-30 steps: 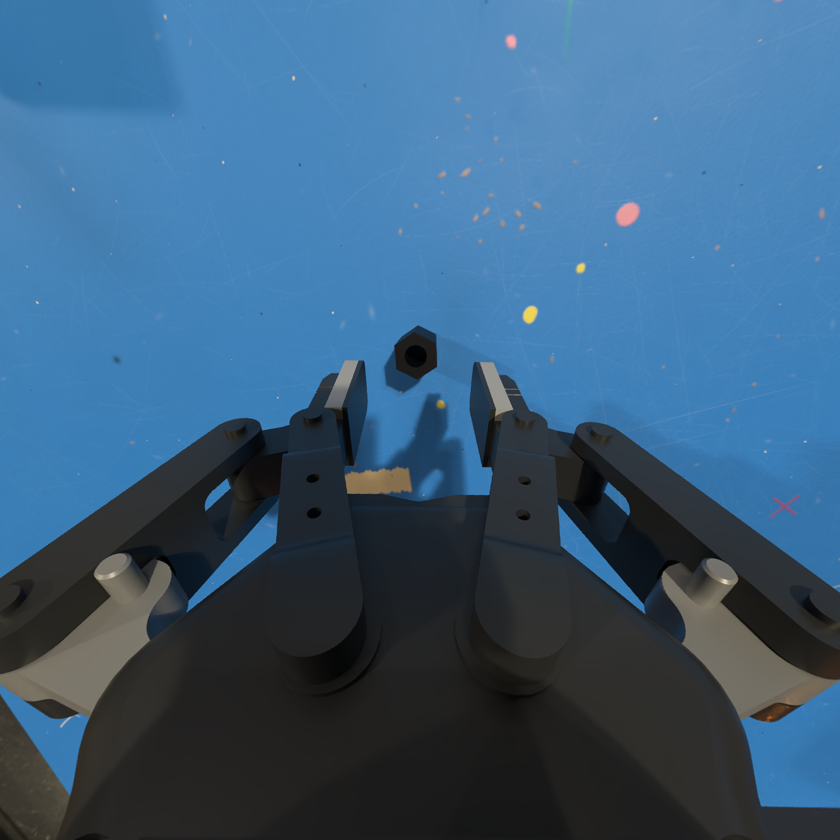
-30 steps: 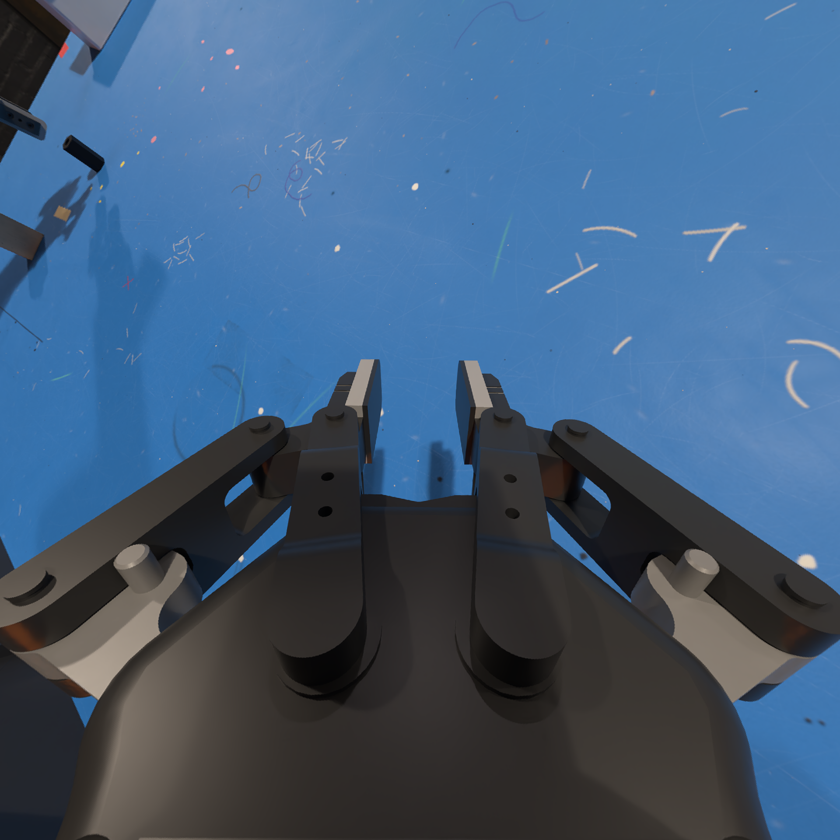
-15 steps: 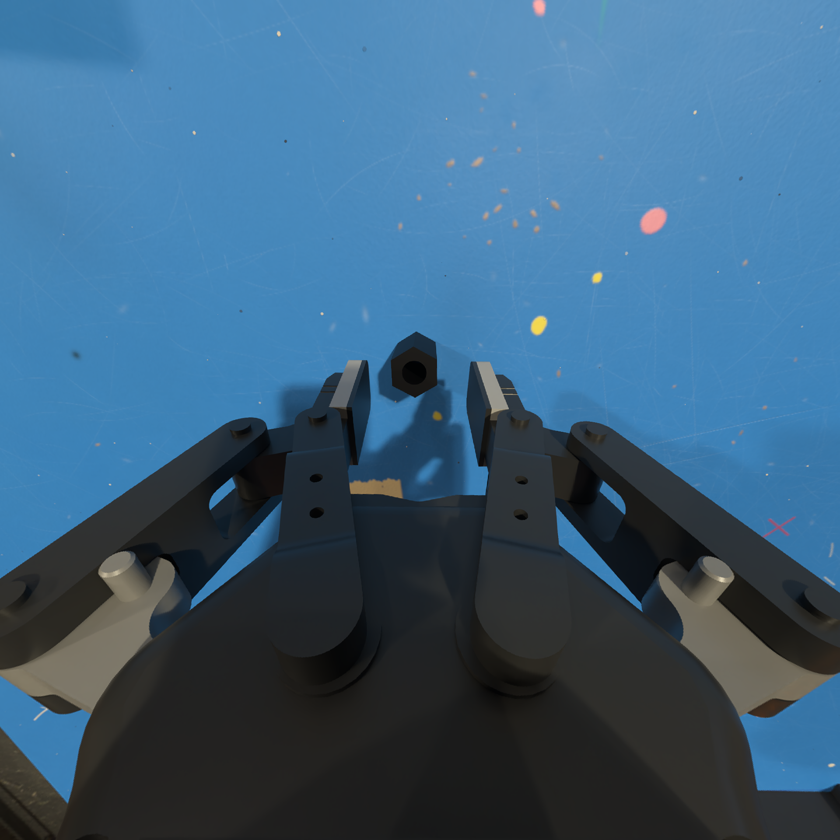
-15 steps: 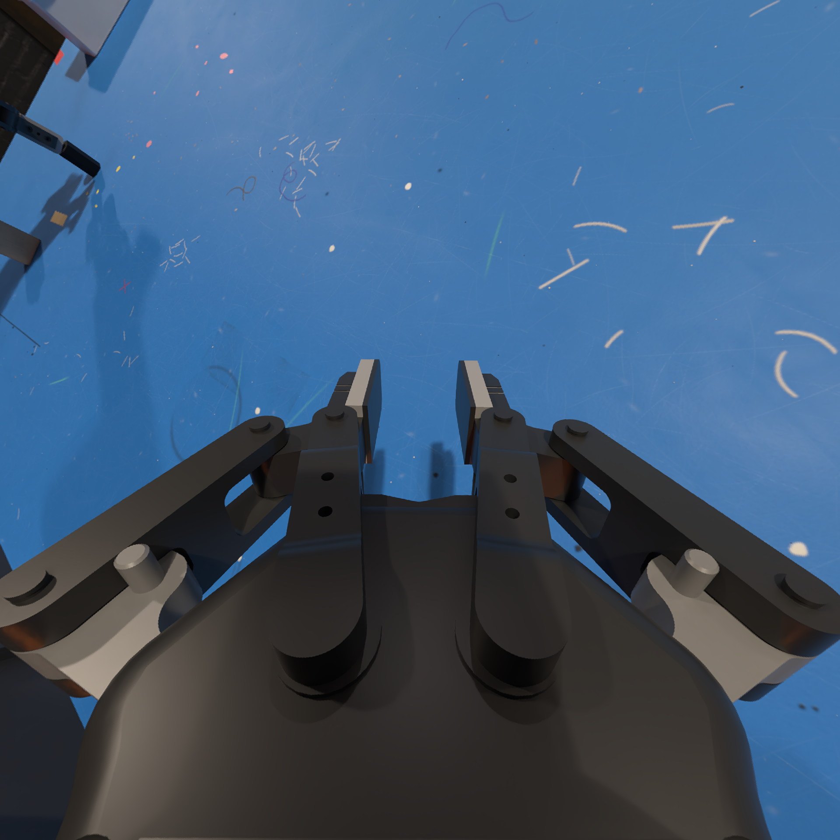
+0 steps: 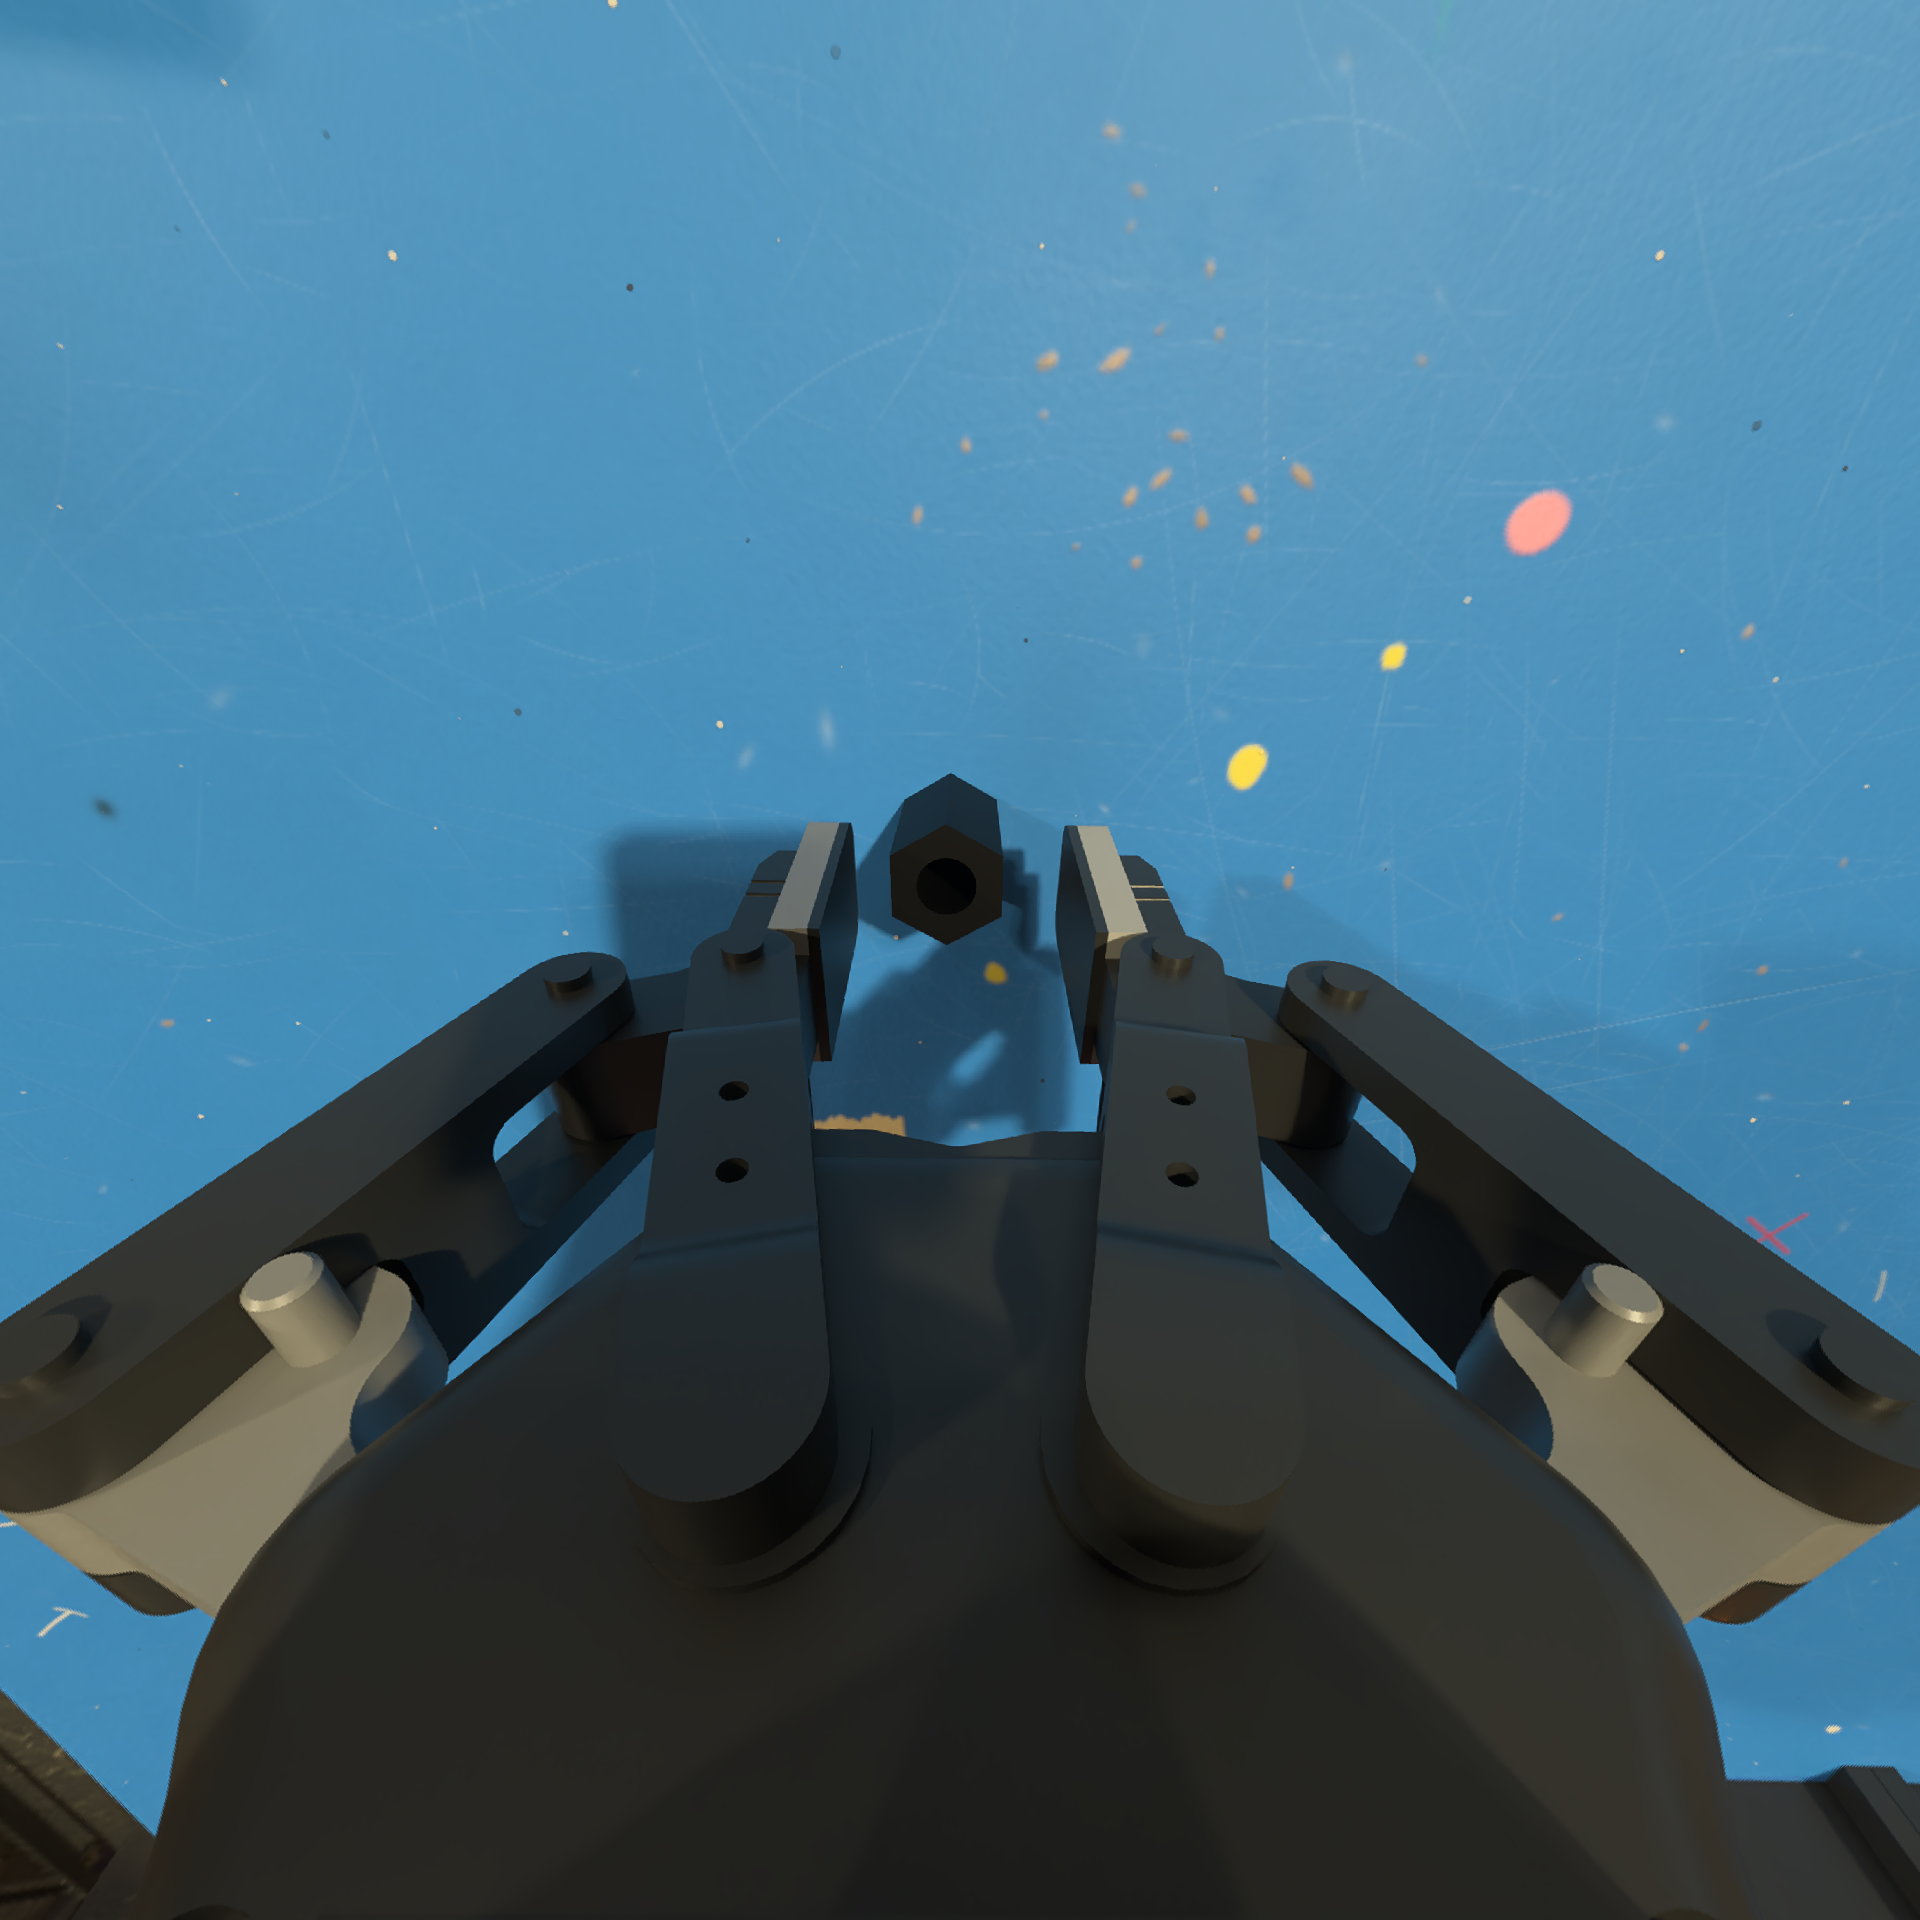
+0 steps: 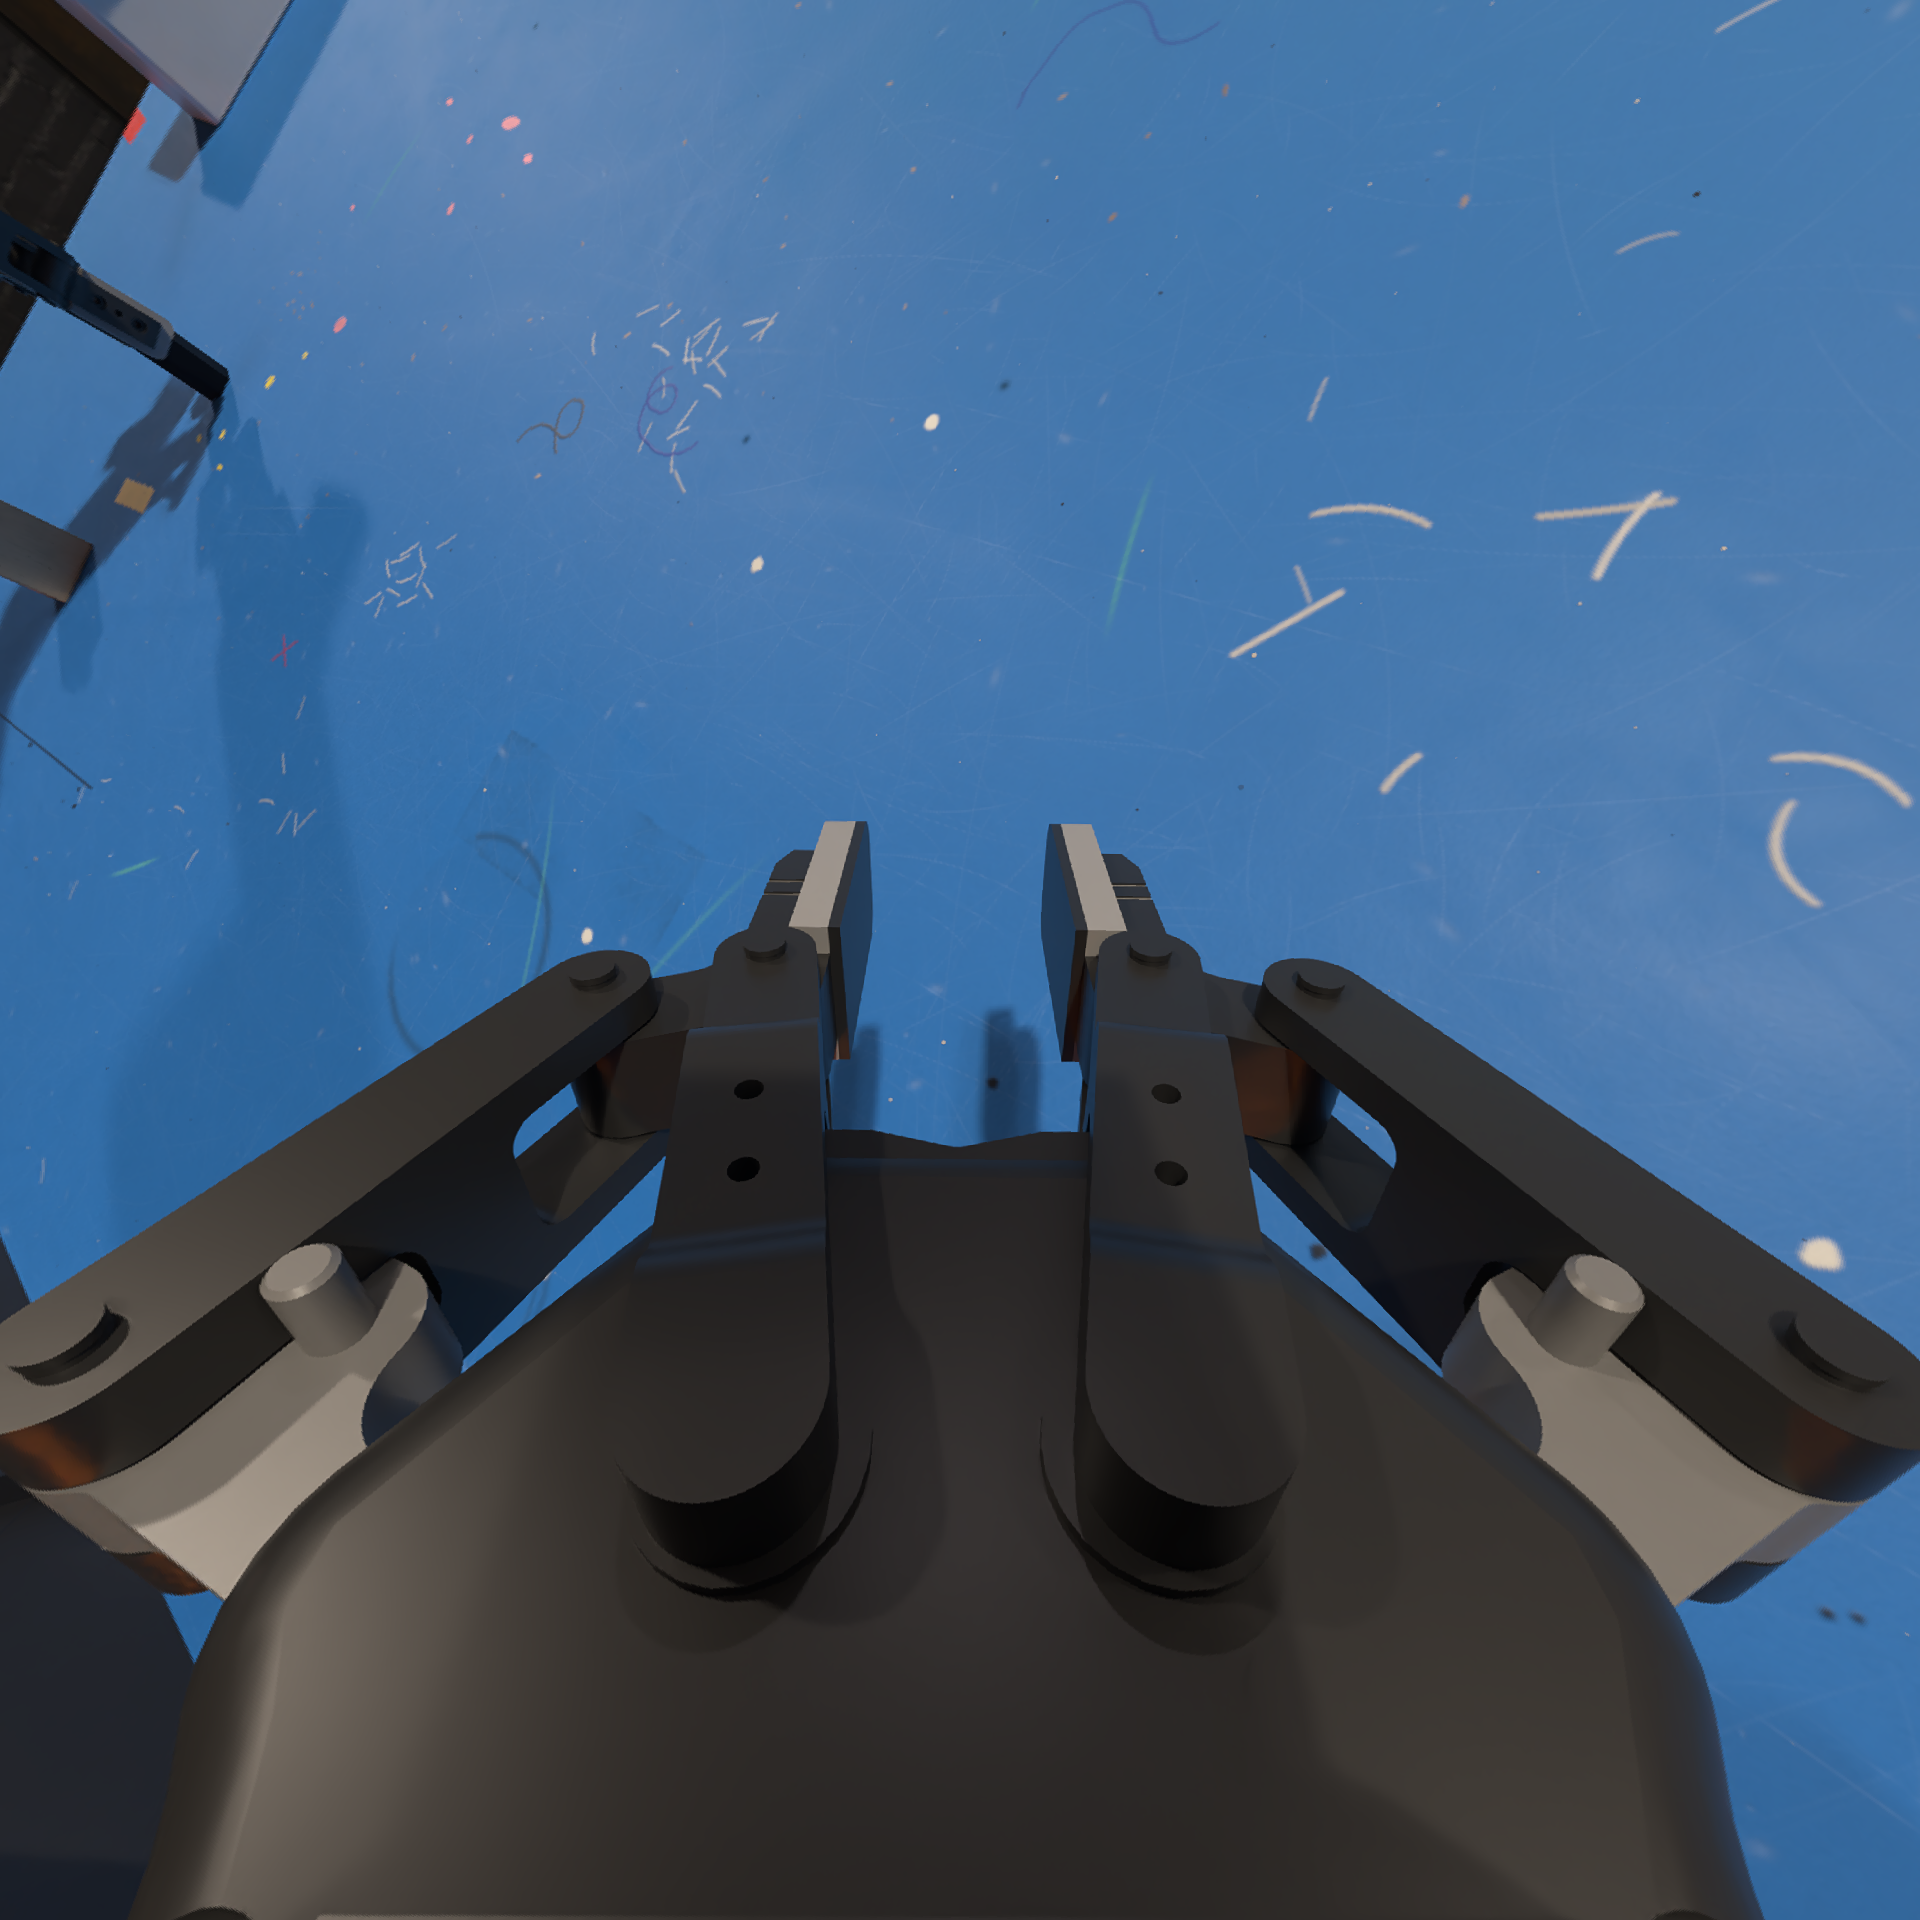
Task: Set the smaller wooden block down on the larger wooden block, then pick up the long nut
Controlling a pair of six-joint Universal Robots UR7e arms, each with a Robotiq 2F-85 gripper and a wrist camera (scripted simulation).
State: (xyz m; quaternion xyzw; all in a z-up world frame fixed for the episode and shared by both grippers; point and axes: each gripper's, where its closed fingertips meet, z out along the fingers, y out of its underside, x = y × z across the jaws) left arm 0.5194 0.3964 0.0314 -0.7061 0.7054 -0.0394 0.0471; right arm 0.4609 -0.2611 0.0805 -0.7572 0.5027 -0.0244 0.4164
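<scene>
The long nut (image 5: 945,883) is black and hexagonal. It stands upright on the blue mat with its bore end facing the left wrist camera. My left gripper (image 5: 957,847) is open and low over the mat, with a fingertip on each side of the nut and a gap on both sides. My right gripper (image 6: 956,831) is open and empty above bare mat. In the right wrist view the left gripper's fingers (image 6: 156,343) show at the far left edge and hide the nut's upper end. I do not see either wooden block for certain.
A small tan patch (image 5: 860,1122) shows under the left gripper, and also in the right wrist view (image 6: 133,494). A white box corner (image 6: 187,42) and a dark post (image 6: 42,135) stand at the top left. The mat (image 6: 1247,312) has chalk marks and paint spots.
My left gripper has come forward and down, so the nut has gone from just beyond the fingertips to between them. In the right wrist view its fingers now cover the nut's upper end. My right gripper barely shifted.
</scene>
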